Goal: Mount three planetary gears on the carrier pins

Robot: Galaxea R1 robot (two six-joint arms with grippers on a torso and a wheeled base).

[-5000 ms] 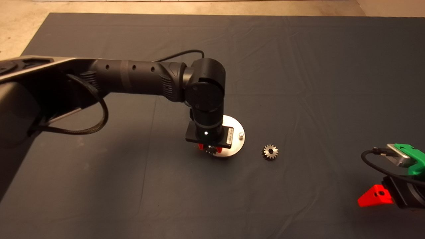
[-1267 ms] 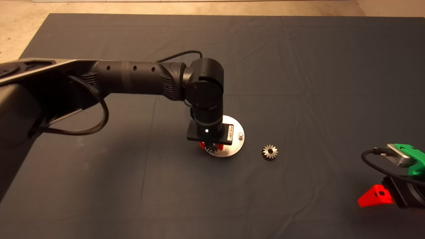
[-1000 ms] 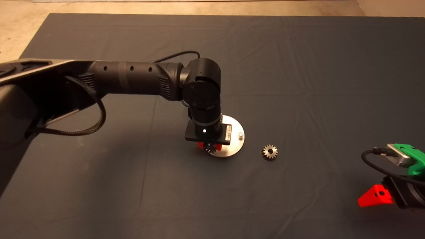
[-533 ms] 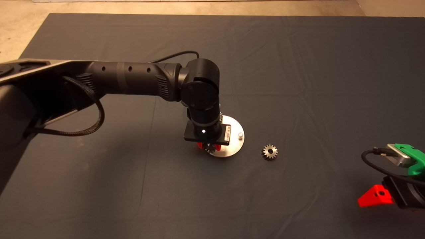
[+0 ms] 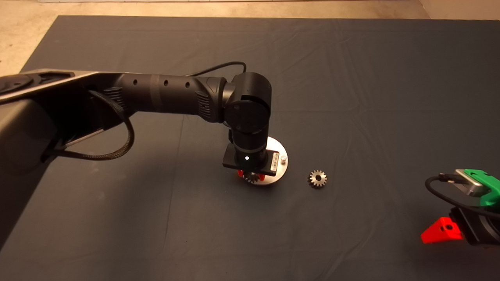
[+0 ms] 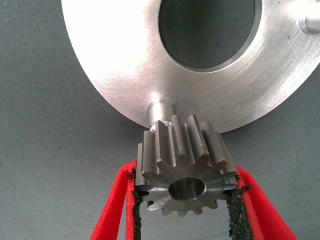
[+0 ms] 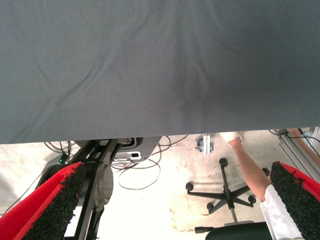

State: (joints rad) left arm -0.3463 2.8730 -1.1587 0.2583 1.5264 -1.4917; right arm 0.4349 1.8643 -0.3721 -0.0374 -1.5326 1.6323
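Note:
My left gripper [image 5: 251, 174] is shut on a planetary gear [image 6: 184, 167], a small silvery toothed wheel with a centre hole, gripped between the red fingers [image 6: 117, 200]. The gear hangs at the near rim of the shiny round disc [image 6: 125, 65], right beside one of the carrier pins [image 6: 159, 107], slightly off it. A second pin [image 6: 310, 24] stands bare across the disc's large centre hole, also seen in the head view as a pin [image 5: 283, 159]. Another gear [image 5: 318, 178] lies flat on the mat right of the disc [image 5: 278, 171]. My right gripper [image 5: 449, 230] waits open at the lower right.
The dark mat [image 5: 351, 97] has soft wrinkles. My left arm [image 5: 168, 95] spans from the left edge and hides much of the disc. Past the mat's edge the right wrist view shows floor, cables, an office chair base [image 7: 225, 192] and a person's leg [image 7: 250, 170].
The left arm has shifted a little to the right and towards the near rim of the disc, carrying the gear with it. The loose gear and the right arm have not moved.

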